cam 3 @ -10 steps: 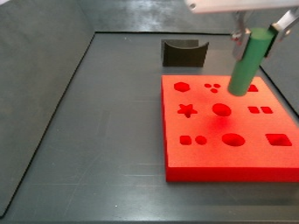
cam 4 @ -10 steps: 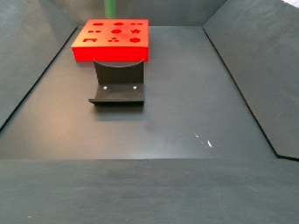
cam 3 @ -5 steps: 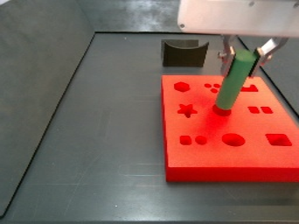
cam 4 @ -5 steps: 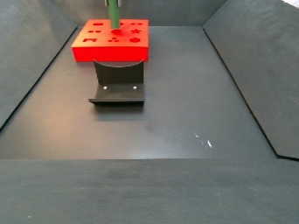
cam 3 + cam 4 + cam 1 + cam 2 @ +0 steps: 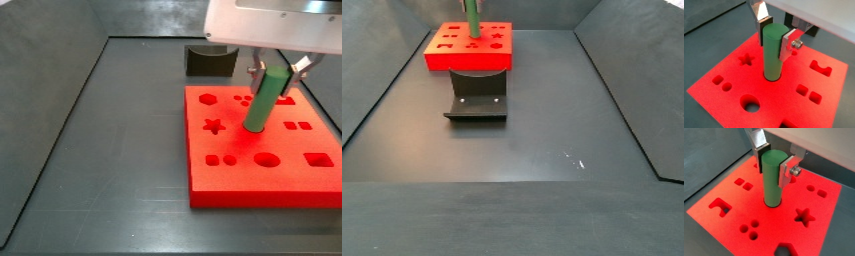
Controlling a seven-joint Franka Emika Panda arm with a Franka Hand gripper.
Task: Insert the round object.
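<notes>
The round object is a long green cylinder [image 5: 265, 100]. It is upright, tilted a little, over the middle of the red board [image 5: 254, 185]. My gripper [image 5: 277, 68] is shut on its upper end. Both wrist views show the cylinder [image 5: 773, 52] [image 5: 773, 180] clamped between the silver fingers [image 5: 787, 45] [image 5: 785, 172], with the gripper [image 5: 774, 36] [image 5: 773, 162] above the board [image 5: 777, 100] [image 5: 751, 203]. The cylinder's lower end sits at a round hole in the board's middle; how deep it goes cannot be told. In a side view only a strip of the cylinder [image 5: 472, 15] shows above the board [image 5: 469, 62].
The board has several other cutouts: a star [image 5: 213, 125], a larger round hole [image 5: 269, 159] and a square [image 5: 317, 158]. The dark fixture stands on the floor beside the board [image 5: 210, 60] [image 5: 476, 98]. Dark walls enclose the floor.
The gripper lowered the cylinder over the board's middle, so that its lower end sits at the round hole.
</notes>
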